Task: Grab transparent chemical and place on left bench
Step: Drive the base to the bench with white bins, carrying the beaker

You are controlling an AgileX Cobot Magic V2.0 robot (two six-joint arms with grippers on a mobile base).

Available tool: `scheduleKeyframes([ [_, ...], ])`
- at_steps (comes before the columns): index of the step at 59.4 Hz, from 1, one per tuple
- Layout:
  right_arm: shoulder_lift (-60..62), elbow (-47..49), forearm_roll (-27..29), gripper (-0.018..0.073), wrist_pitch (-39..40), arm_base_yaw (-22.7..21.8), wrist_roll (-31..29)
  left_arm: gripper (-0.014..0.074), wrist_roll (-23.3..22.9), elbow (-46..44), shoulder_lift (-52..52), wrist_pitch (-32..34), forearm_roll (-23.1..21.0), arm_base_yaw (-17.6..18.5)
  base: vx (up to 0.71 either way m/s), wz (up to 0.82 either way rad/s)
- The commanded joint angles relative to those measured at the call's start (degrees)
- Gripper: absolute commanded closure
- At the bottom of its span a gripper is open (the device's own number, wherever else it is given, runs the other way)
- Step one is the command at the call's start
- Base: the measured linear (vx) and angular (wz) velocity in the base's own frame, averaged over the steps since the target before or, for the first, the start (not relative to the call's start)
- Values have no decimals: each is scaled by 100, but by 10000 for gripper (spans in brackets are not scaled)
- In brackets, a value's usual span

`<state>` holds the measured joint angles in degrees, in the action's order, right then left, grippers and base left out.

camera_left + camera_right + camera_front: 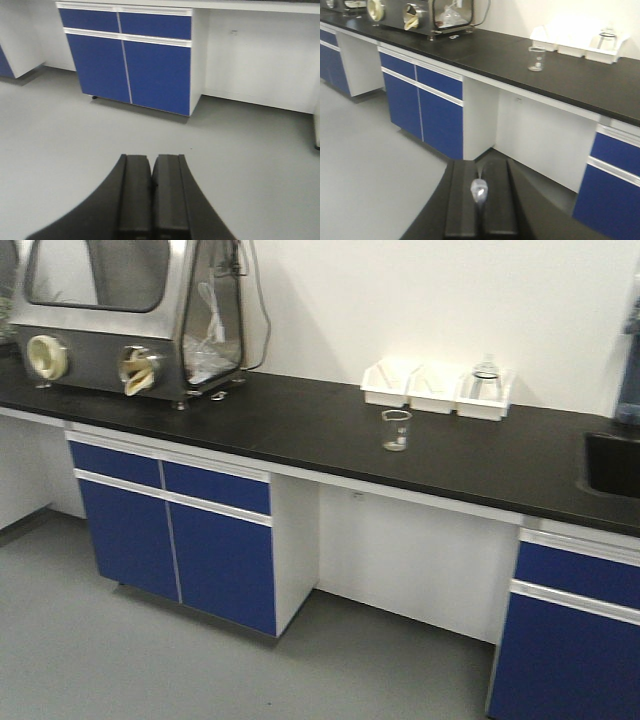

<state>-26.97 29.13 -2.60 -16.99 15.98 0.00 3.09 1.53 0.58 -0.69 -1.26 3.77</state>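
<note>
While the left hand point(151, 162) is pressed together empty, the right hand point(479, 166) is shut too, not holding the transparent chemical point(479, 191).

Lab. Long bench point(300, 430) with matte black top on white framing, blue cabinets point(180, 530) and drawers under it, sink point(612, 465) set into the top at the far right. On the bench: steel glove box point(130, 310) with window and two round ports, clear glass beaker point(396, 429), and a row of white trays point(435, 388) against the plain white wall point(420, 300), one holding glassware. Bare grey floor point(150, 660), with nothing domestic visible.
</note>
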Motion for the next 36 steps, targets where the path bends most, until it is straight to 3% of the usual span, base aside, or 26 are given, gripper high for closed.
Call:
scheduleKeyframes([
  [1,-18,179,-32,562,462,-9,-36,600,-45,93,110,449,-4,10,19,34],
  [36,-18,179,-32,562,462,-9,-36,600,-45,93,110,449,-4,10,29,13],
])
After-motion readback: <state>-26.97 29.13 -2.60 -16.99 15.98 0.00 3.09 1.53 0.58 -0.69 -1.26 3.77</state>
